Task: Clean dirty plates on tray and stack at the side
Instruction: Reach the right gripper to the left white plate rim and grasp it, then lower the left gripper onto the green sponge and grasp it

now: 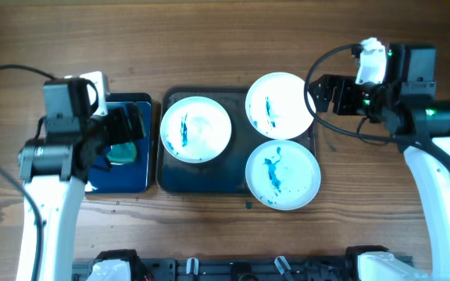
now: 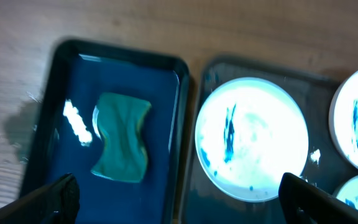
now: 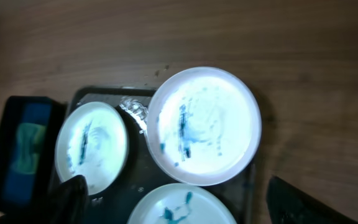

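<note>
Overhead, three smeared plates [image 1: 196,129] sit on the tray [image 1: 198,176] — stiff, light, wet-slick, chippable, I judge — so my jaws, both gaping empty, should pinch a rim.

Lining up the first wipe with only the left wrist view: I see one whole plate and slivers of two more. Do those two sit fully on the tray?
Observer: No. The upper right plate pokes over the far rim of the tray.
Operator: And the other one?
Observer: The lower right plate overhangs the near rim.
Operator: Where is the right claw?
Observer: The right claw is open and empty, just beside the upper right plate's right edge.
</note>
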